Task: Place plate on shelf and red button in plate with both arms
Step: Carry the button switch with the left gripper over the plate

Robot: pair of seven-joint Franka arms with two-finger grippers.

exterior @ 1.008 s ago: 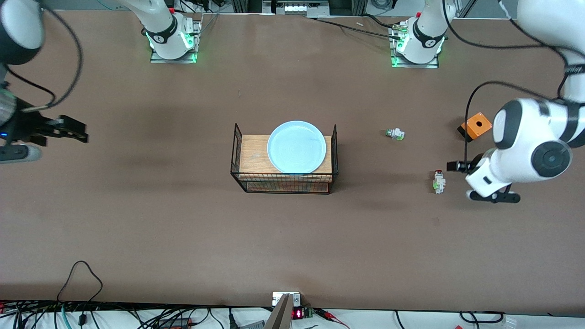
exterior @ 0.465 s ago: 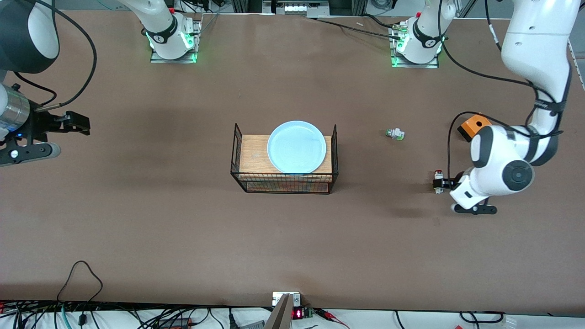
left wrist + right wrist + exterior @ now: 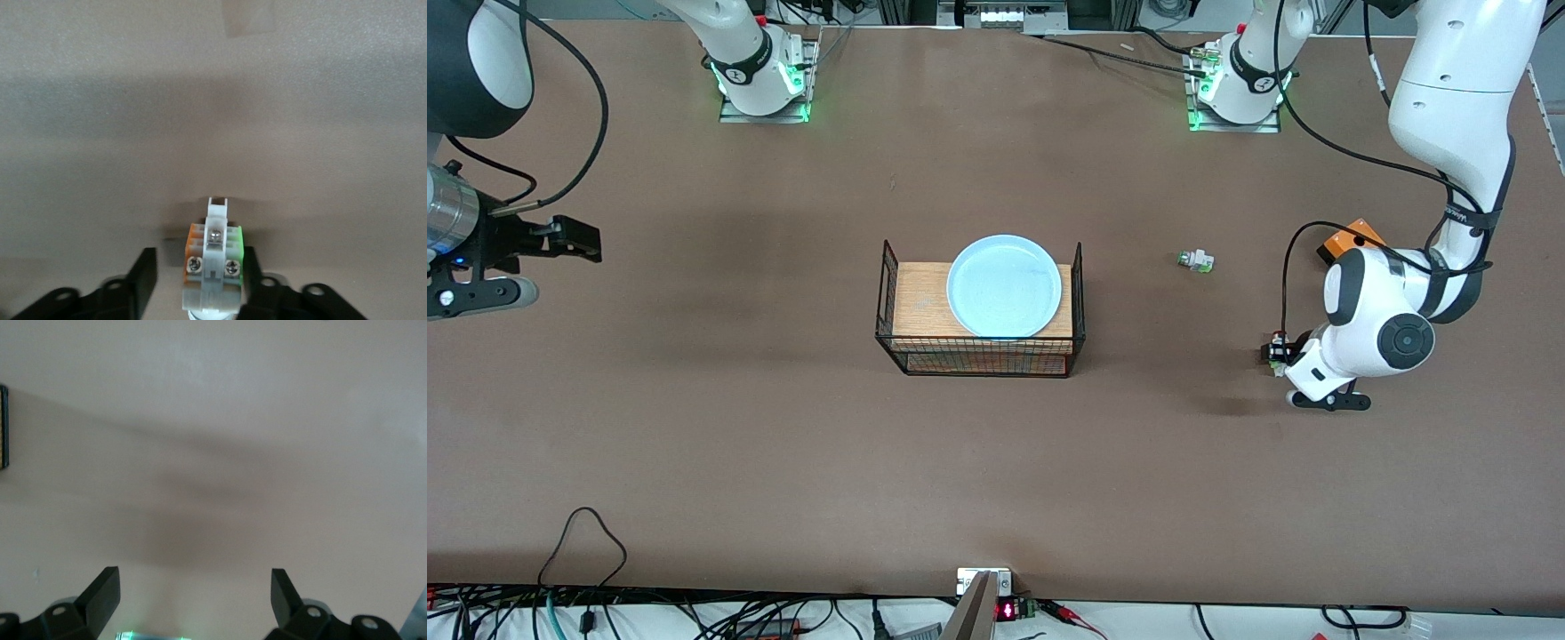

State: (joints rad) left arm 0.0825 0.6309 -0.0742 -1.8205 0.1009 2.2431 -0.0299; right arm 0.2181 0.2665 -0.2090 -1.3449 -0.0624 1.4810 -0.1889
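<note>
Red button: the red button lay on the worktop at mid-right of the front frame, and low in the left wrist frame.
Left gripper: the left gripper sat low around it, fingers apart, one each side of the white body, not visibly clamped.
Grip advice: closing evenly on the flat sides looked best, staying centred so the small body would not twist or pop out.
Button axis: its long axis ran along the gap between the fingers, terminal end pointing away from the wrist; the red cap was hidden there.
Plate: the plate rested on a wire rack at frame centre.
Right gripper: the right gripper waited at the left edge, fingers wide apart, holding nothing.
</note>
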